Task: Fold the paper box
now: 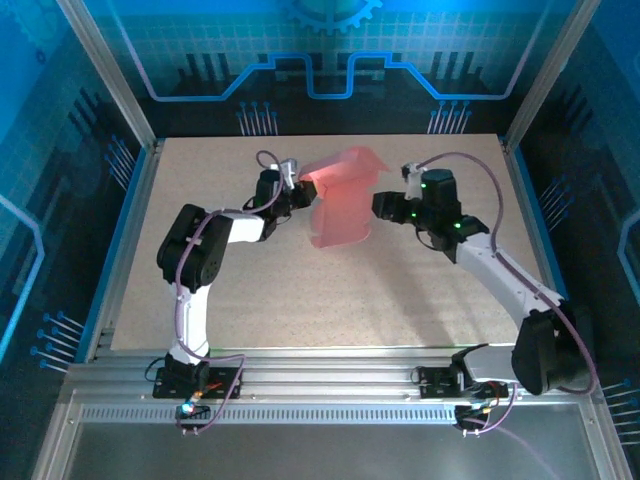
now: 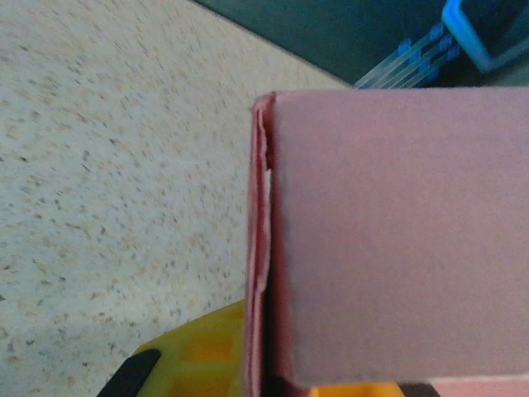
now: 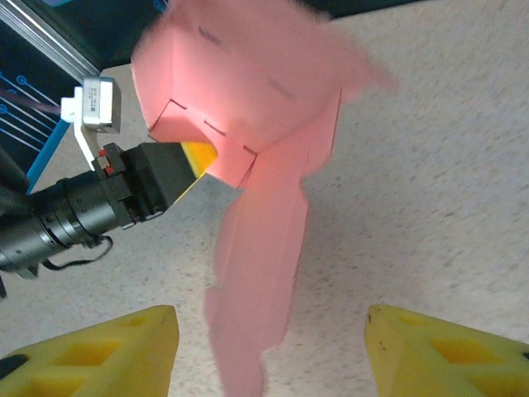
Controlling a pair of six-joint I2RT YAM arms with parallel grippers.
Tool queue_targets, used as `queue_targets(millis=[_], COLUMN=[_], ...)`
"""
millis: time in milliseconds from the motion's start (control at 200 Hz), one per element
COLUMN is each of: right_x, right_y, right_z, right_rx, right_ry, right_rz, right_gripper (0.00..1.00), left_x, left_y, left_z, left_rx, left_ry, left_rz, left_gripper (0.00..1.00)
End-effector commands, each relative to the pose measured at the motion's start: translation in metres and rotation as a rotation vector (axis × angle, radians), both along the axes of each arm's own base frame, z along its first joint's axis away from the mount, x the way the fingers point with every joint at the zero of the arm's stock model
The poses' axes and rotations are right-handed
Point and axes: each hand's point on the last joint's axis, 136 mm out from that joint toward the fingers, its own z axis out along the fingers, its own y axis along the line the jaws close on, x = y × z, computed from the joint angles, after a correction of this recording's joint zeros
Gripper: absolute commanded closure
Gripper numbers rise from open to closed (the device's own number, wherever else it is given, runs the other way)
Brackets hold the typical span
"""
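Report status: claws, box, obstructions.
Left claw shut on paper box. Right claw open, not yet at hanging flap. Box partly folded. No obstruction seen.

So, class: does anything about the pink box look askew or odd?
Yes. The paper box is only half formed: one long flap trails loose from the folded part, which the left gripper pinches.

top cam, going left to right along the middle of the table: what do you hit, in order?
left gripper → paper box → right gripper
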Motion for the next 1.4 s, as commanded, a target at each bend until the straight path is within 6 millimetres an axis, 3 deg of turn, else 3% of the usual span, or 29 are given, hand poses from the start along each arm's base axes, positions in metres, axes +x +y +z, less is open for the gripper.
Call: queue_targets(millis=[0,70,165,255,475,905,1096,1216,1266,1391], right_x=[0.012,0.018,0.026,0.032,0.029,0.044,0.052,0.056,0.057,0.057], right_y=[0.024,0.042,0.047,0.036,0.001,0.041,0.056,0.052,0.050,0.054], right_z=[0.002,-0.003,-0.011,-0.011,0.011,0.023,0.012,0.009,0.008,0.011], right_rx=[0.057,0.019,0.000,0.009,0.041,0.008,-0.040,-0.055,-0.067,-0.092], right_ry=[0.073,0.100,0.129,0.123,0.037,0.053,0.110,0.116,0.121,0.112], right_rz=[-0.073,-0.060,-0.083,-0.121,-0.145,0.054,0.044,0.059,0.055,0.056], right_gripper=[0.38,0.38,0.40,0.40,0.39,0.41,0.49,0.52,0.57,0.82], left_x=[0.011,0.011,0.008,0.006,0.005,0.004,0.004,0.003,0.003,0.005], left_y=[0.006,0.010,0.012,0.015,0.020,0.017,0.015,0.017,0.017,0.016], left_z=[0.059,0.062,0.065,0.063,0.062,0.064,0.062,0.062,0.063,0.063], left_rx=[-0.155,-0.190,-0.222,-0.238,-0.287,-0.318,-0.339,-0.341,-0.341,-0.348], left_ry=[-0.159,-0.162,-0.163,-0.151,-0.139,-0.137,-0.131,-0.129,-0.130,-0.131], left_rz=[0.152,0.178,0.188,0.196,0.199,0.197,0.196,0.200,0.199,0.200], left_gripper=[1.00,1.00,1.00,1.00,1.00,1.00,1.00,1.00,1.00,1.00])
